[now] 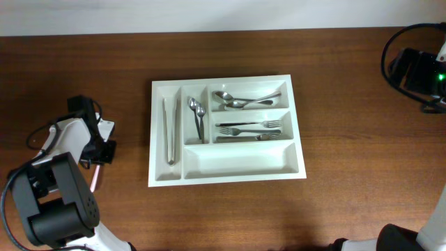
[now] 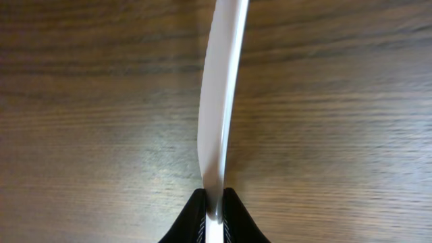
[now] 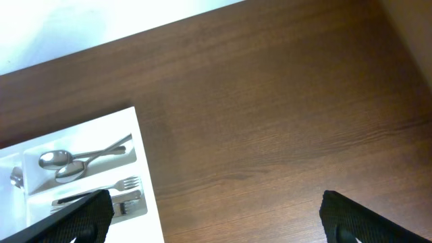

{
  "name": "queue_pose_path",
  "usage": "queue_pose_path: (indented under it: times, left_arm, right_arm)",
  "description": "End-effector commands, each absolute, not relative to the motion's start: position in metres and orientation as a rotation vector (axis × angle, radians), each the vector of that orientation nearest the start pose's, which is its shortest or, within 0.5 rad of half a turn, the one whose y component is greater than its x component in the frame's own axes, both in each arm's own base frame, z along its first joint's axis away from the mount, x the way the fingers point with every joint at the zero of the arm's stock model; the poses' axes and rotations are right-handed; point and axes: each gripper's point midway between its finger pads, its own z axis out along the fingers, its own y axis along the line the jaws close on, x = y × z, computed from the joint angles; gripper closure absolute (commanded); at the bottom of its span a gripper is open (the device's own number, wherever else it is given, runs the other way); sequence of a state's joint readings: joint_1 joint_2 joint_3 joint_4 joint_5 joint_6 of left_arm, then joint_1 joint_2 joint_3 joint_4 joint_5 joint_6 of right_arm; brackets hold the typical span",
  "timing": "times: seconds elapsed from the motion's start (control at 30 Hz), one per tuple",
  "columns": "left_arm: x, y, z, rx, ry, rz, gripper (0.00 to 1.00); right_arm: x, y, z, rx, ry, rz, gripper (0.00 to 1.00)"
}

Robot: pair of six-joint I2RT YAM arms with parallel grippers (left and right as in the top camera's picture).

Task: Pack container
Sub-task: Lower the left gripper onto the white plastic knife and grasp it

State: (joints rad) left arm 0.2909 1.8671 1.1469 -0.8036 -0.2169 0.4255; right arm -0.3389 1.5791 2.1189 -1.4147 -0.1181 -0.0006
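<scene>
The container (image 1: 237, 162), a large white five-compartment tray, lies mid-table. It holds tongs (image 1: 170, 129) and two spoons (image 1: 197, 113) in the narrow compartments. More spoons (image 1: 242, 102) and forks (image 1: 252, 128) lie in the upper two wide ones; the bottom wide one is bare. My left gripper (image 1: 97, 160) is left of the tray, low over the table, shut on a thin pale utensil (image 2: 219, 101). That utensil shows as a pinkish strip from overhead (image 1: 95, 178). My right gripper (image 3: 216, 209) is open and empty at the far right (image 1: 419, 70); its view shows the tray's right edge (image 3: 145, 202).
Bare brown wood surrounds the tray. The left arm fills the lower left corner. Black cables (image 1: 390, 66) loop beside the right arm at the top right. A white strip runs along the table's far edge.
</scene>
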Motion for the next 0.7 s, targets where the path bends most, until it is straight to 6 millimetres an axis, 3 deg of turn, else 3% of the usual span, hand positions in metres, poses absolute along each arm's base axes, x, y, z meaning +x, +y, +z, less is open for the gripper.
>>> queue_pose_path:
  times: [0.0, 0.23, 0.67]
  left_arm:
    - [0.312, 0.127, 0.009, 0.191, 3.142, 0.334, 0.98]
    - [0.313, 0.128, 0.019, 0.132, 3.119, 0.344, 0.98]
    - [0.323, 0.129, 0.083, 0.074, 2.945, 0.402, 0.98]
  right_arm:
    - [0.341, -0.099, 0.374, 0.351, 2.390, -0.008, 0.01]
    - [0.341, -0.099, 0.374, 0.352, 2.390, -0.008, 0.01]
    - [0.341, -0.099, 0.374, 0.352, 2.390, -0.008, 0.01]
